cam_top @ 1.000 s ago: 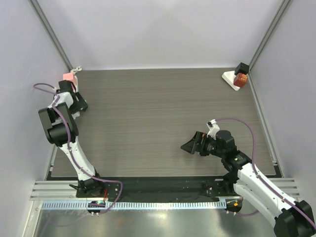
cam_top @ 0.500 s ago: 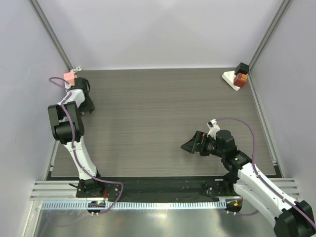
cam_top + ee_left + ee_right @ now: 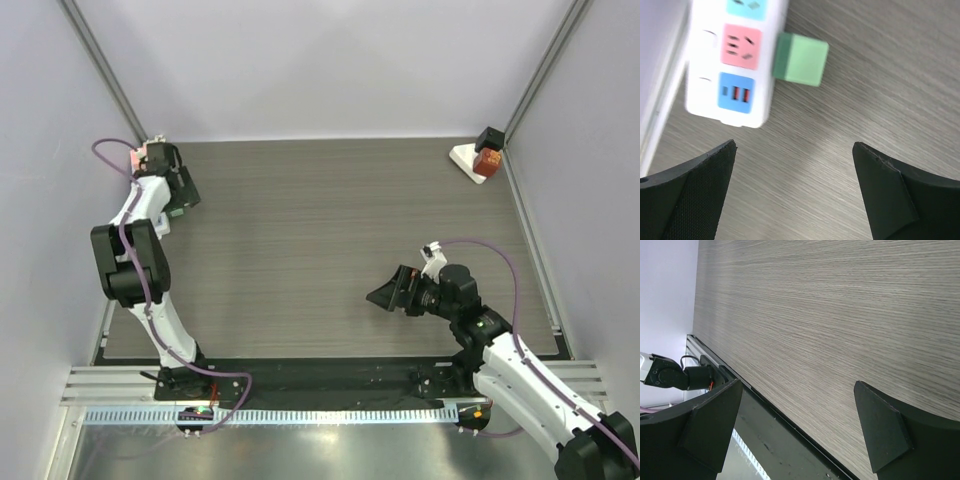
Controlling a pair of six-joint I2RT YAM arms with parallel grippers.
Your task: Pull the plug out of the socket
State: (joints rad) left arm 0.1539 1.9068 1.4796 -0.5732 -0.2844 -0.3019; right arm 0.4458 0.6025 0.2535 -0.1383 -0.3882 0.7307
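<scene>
In the left wrist view a white power strip (image 3: 735, 60) lies along the left wall, with cyan, pink and blue socket faces. A green cube plug (image 3: 800, 59) sits against the strip's right side, level with the pink socket. My left gripper (image 3: 794, 145) is open and empty, with the table's wood between its fingers (image 3: 695, 195), a little short of the strip and plug. In the top view it (image 3: 180, 195) is at the back left corner and the arm hides the strip. My right gripper (image 3: 385, 296) is open and empty over the front right of the table; it also shows in the right wrist view (image 3: 797, 385).
A white socket block (image 3: 465, 156) with a red plug (image 3: 487, 164) and a black cube (image 3: 489, 137) stands in the back right corner. Grey walls close in the left, back and right sides. A black rail (image 3: 785, 440) runs along the table's near edge.
My left arm has swung its gripper toward the back and slightly right along the left edge. The right arm has not moved.
</scene>
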